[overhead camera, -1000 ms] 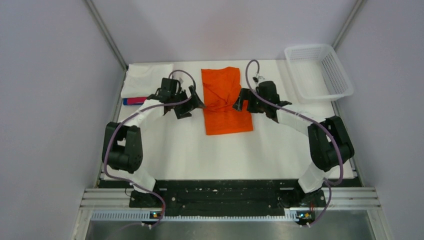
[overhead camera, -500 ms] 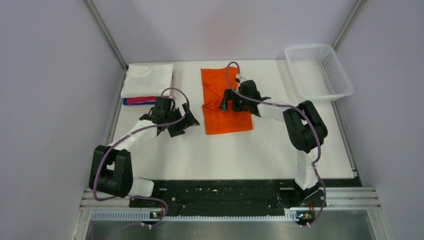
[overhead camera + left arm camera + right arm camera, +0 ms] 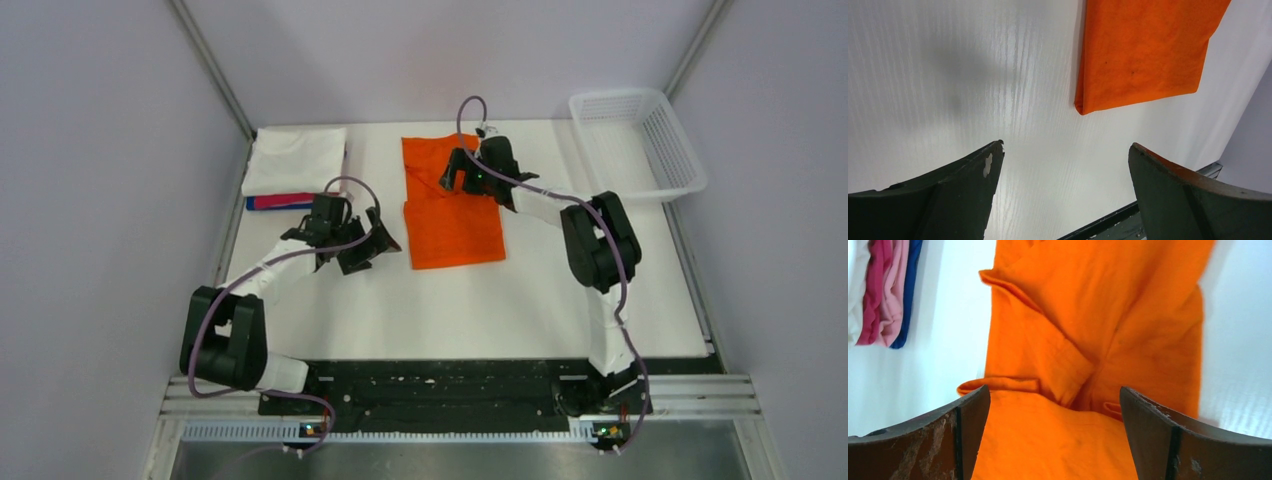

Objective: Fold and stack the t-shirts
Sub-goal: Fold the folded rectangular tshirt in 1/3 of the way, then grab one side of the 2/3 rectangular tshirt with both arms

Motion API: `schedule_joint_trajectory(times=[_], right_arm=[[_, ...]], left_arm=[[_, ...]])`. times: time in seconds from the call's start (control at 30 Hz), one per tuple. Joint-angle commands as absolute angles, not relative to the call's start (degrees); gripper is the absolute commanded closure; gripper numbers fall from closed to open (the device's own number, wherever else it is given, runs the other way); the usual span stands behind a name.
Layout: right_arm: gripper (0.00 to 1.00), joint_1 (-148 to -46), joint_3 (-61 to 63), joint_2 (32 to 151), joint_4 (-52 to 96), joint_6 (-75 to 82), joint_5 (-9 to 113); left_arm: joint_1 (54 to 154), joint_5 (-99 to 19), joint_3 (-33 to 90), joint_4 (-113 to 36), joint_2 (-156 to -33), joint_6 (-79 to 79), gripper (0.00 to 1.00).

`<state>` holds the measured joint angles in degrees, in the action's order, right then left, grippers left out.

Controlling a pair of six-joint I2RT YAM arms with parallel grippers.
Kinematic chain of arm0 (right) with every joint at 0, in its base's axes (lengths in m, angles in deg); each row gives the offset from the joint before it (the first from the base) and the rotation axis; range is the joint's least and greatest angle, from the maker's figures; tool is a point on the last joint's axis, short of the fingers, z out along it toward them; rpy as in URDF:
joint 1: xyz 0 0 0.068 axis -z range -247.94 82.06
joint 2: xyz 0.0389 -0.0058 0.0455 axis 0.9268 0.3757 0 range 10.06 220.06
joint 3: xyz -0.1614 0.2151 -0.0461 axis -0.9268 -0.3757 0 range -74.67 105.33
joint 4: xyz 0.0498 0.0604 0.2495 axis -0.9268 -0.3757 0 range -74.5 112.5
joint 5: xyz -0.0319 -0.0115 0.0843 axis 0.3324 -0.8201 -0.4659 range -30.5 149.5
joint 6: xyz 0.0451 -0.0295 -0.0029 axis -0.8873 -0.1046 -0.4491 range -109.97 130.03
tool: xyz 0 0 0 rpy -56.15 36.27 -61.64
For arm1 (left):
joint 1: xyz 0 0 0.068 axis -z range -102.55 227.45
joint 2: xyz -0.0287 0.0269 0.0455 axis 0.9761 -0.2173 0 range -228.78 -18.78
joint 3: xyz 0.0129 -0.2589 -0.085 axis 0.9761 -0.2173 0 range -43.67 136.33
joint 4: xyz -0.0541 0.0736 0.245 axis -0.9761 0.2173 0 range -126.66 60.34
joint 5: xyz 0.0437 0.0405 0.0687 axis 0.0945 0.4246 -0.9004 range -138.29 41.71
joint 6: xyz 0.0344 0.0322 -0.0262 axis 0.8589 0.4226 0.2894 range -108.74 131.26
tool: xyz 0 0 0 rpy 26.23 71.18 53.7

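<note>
The white surface (image 3: 450, 300) spreads under both arms and carries everything. The largest piece on it is the orange t-shirt (image 3: 455, 225), lying as a long strip with its sides already turned in. It sits directly beneath the right gripper (image 3: 460, 172) and just to the right of the left gripper (image 3: 362, 240).

The white mesh basket (image 3: 672, 148) stands well off to the right of the right gripper. The stack of folded t-shirts (image 3: 295, 165), white on top with pink-red and blue edges showing below, lies beyond the left gripper and to its left.

The left gripper is spread wide and holds nothing. It hangs over bare surface, with the shirt's near left corner (image 3: 1083, 107) ahead of its fingers. The right gripper is also spread wide and empty, hovering above the shirt's far half.

Smallest is the tucked sleeve flap (image 3: 1058, 365) between the right fingers, rumpled, with loose layered edges around it.

The cloth looks thin, light and limp, so it should sag from wherever it is pinched, and the folded-in layers could slide apart. The likely next fold brings one end over the other. For that, each gripper should probably pinch a corner of one short end, low to the surface and through every layer. A hold on the top flap alone would likely undo the side folds.
</note>
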<state>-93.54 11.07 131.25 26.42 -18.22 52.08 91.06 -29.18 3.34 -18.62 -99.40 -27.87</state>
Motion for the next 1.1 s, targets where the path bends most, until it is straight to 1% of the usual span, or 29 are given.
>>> schedule_joint_trajectory(times=[0.0,0.07,0.1,0.23,0.3,0.4,0.47,0.63,0.67,0.7,0.77,0.83,0.87,1.07], right_arm=[[0.01,-92.8,3.1,120.4,27.4,-18.2,55.6],[0.01,-91.6,-4.0,113.3,28.3,-19.1,56.7],[0.01,-90.9,-9.2,110.6,28.9,-19.9,56.7],[0.02,-87.6,-23.5,100.3,31.6,-22.9,55.0],[0.04,-86.8,-28.8,96.6,31.6,-23.5,54.7],[0.08,-86.7,-33.4,94.1,31.4,-23.6,53.9],[0.15,-86.7,-34.0,94.3,31.2,-23.8,53.0],[0.36,-86.8,-34.1,97.3,32.7,-25.1,49.0],[0.39,-86.8,-34.3,97.8,33.0,-25.4,48.6],[0.42,-86.8,-34.4,98.2,33.5,-25.7,48.1],[0.47,-86.8,-34.7,99.3,34.1,-26.2,47.1],[0.51,-86.9,-35.0,100.2,34.0,-26.4,46.0],[0.51,-86.9,-35.3,100.4,33.9,-26.4,45.8],[0.52,-87.8,-37.0,100.4,32.2,-26.2,46.9]], left_arm=[[93.7,-26.5,4.8,-23.6,-102.6,-29.5,0.01],[95.9,-26.7,5.7,-24.6,-105.1,-30.2,0.01],[97.2,-26.6,6.0,-25.1,-106.4,-30.4,0.04],[99.7,-26.2,8.1,-26.2,-111.7,-31.1,0.12],[100.5,-26.5,9.2,-26.6,-114.0,-31.2,0.20],[101.4,-27.0,10.9,-26.7,-117.2,-31.3,0.32],[101.6,-27.3,11.5,-26.5,-118.8,-31.4,0.41],[101.7,-28.6,11.4,-25.7,-120.3,-31.4,0.58],[101.7,-28.6,11.2,-25.7,-120.4,-31.5,0.64],[101.7,-28.6,11.1,-25.7,-120.5,-31.6,0.68],[101.8,-28.6,11.1,-25.7,-120.6,-31.6,0.84],[101.8,-29.0,11.2,-24.9,-120.4,-31.4,0.97],[101.7,-29.3,11.2,-24.5,-120.2,-31.3,1.00],[101.9,-30.0,10.1,-24.7,-118.8,-31.1,1.00]])
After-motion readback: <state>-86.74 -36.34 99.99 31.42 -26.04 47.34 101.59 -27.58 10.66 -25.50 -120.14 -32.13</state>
